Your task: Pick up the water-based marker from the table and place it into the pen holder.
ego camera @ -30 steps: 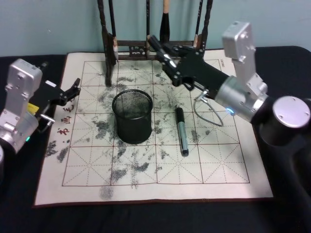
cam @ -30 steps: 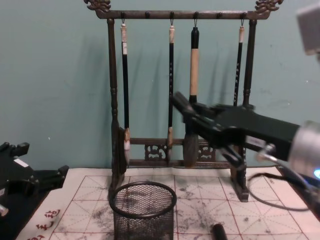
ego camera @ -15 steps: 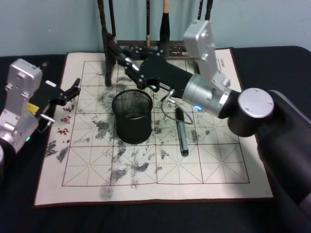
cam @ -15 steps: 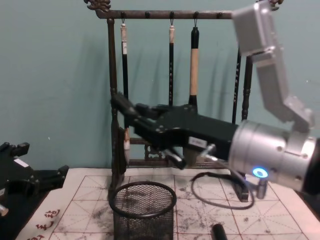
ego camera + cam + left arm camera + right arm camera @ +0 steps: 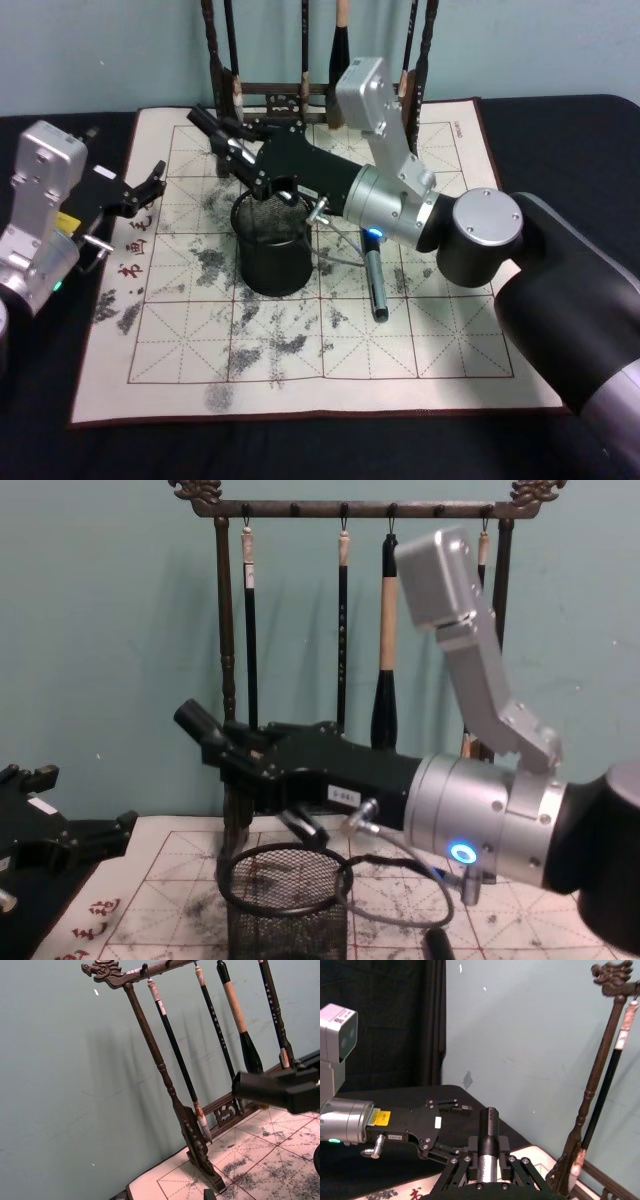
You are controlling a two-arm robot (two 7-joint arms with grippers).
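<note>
Printed in red down the left edge of the white, red-gridded calligraphy mat (image 5: pixel 450 370): a column of Chinese characters (image 5: pixel 131 244), too small to read with certainty. Stuck on the black left gripper (image 5: pixel 153 183): a yellow label (image 5: pixel 382 1116) and a small white label (image 5: pixel 437 1122), print on both illegible.

dark table (image 5: pixel 580 130) carries stained mat (image 5: pixel 200 340); pen holder (image 5: pixel 270 262), capped pen (image 5: pixel 376 285), brush rack (image 5: pixel 272 93) on it

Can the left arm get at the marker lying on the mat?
Probably not. The left gripper, open, sits at the left edge of the mat; the marker lies right of the pen holder, and the right gripper, shut on a second marker, reaches over that holder, across the path.
</note>
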